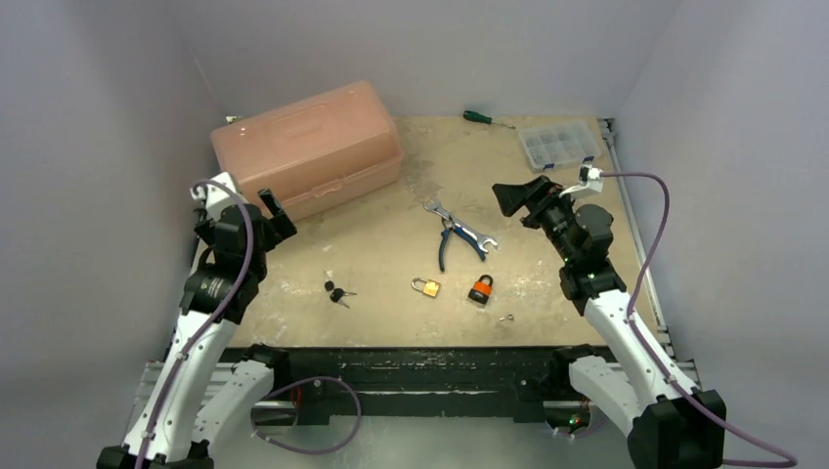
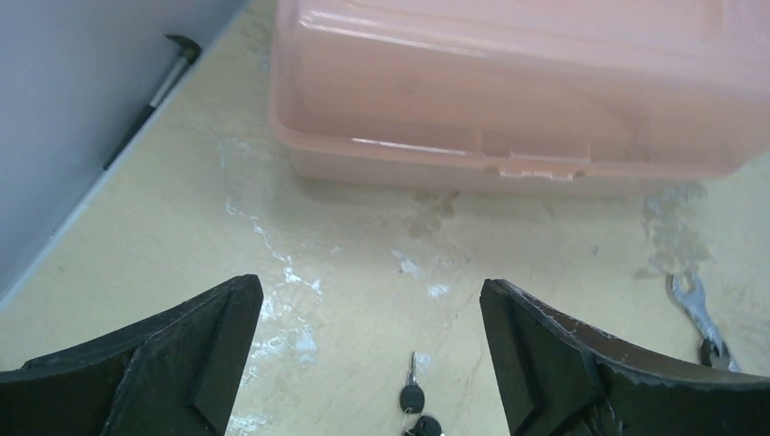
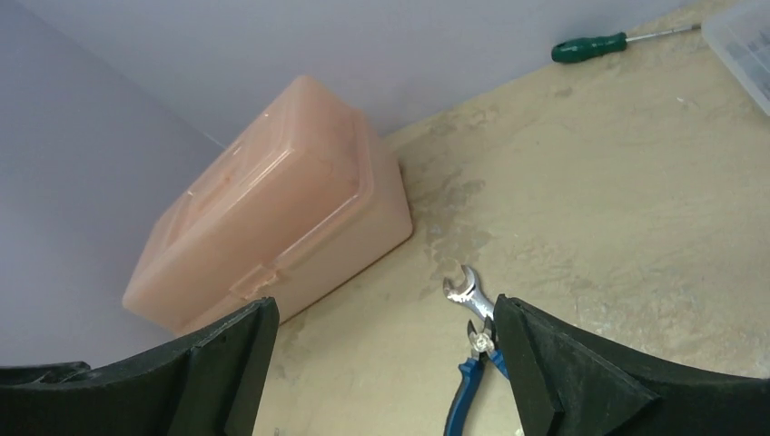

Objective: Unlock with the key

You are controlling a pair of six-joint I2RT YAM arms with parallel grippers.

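Scuffed beige tabletop [image 1: 381,244] inside grey walls; nothing is in hand yet. The left gripper [image 1: 272,208] hangs near the left edge, fingers spread wide and empty. The right gripper [image 1: 515,198] is the same, wide and empty, over the right half and pointing toward centre. The task items sit in a row near the front edge. The black-headed keys [image 1: 337,291] are left of centre, the brass padlock [image 1: 426,287] is in the middle, and the orange padlock [image 1: 480,289] is near it on the right, not touching.

Step in hand, as judged: fetch the keys. The left arm is the natural pick, since its wrist view shows them low in frame, between its fingers. It needs to come down and in toward the near edge. The keys lie flat, so the pinch should go low on the black head and leave the blade free. The right arm should then pin a lock body with the keyhole facing the key. Which lock the keys fit cannot be told. A small metal bit [image 1: 505,318] by the orange one is too small to identify.

Around:
- pink box [image 1: 311,147] just behind the left gripper
- blue-handled pliers [image 1: 443,256] and wrench [image 1: 433,208] between the right gripper and the locks
- green screwdriver [image 1: 479,117] and clear organizer [image 1: 559,144] at the back

The pliers and wrench are the only things near the right arm's way down. The rest sit well apart.
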